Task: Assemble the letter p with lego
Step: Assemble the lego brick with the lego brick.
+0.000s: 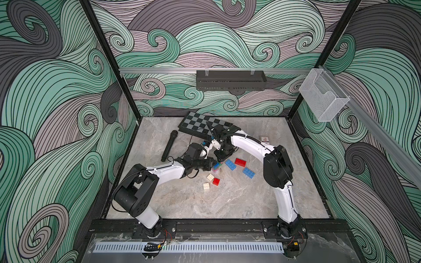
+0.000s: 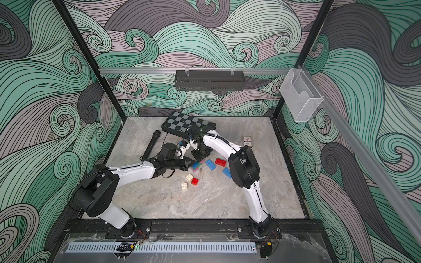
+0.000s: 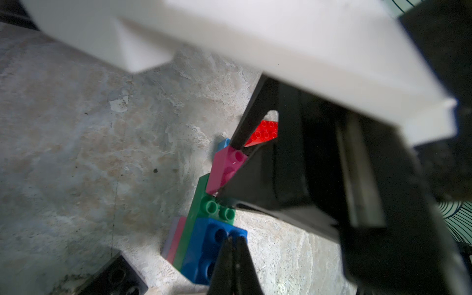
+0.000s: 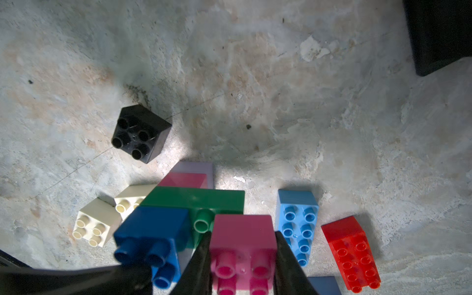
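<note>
A lego stack [image 1: 216, 167] stands mid-table: lilac [image 4: 196, 167] and pink layers under a green oblong brick [image 4: 194, 198]. On the green sit a dark blue square brick [image 4: 153, 229] and a pink square brick [image 4: 242, 245]. My right gripper [image 4: 242, 236] is shut on that pink brick, one finger on each side. My left gripper [image 3: 233, 238] is shut with nothing between its fingers, its tips over the blue brick's [image 3: 204, 245] studs. In both top views the two grippers meet over the stack [image 2: 196, 165].
Loose bricks lie around: a black square [image 4: 140, 132], two cream squares [image 4: 94, 224], a light blue oblong [image 4: 297, 222], a red oblong [image 4: 350, 250], a small red square [image 1: 216, 181]. A checkered board [image 1: 200, 124], a microphone [image 1: 169, 145] and a small card box [image 1: 264, 139] lie further back.
</note>
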Available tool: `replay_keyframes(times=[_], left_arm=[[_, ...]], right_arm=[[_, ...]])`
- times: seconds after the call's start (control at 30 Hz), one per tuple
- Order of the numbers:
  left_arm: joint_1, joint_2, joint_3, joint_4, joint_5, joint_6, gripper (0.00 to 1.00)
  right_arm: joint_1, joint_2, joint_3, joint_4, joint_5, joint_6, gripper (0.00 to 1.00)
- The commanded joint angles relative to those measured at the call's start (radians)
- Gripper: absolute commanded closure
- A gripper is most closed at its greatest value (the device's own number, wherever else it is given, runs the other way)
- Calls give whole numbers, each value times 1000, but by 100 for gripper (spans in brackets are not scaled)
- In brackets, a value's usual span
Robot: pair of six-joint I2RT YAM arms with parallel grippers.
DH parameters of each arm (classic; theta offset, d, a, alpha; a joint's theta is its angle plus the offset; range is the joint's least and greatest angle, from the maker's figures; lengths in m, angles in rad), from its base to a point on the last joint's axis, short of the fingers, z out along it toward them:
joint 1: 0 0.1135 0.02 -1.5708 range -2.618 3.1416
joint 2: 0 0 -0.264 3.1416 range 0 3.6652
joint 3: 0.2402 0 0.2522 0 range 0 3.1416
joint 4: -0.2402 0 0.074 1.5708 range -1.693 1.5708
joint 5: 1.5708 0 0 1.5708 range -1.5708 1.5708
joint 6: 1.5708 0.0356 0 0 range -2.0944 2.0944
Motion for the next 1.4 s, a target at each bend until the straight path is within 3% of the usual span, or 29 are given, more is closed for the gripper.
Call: replay_keyframes(times=[0.0,1.37], left_arm=[[-6,43,-38,-86,-10,-6,100],[-5,55,-63,-70,-8,-11,100]], right_arm=[[4,27,27,-52,7,-19,89],[32,78,3,-80,3,-37,88]])
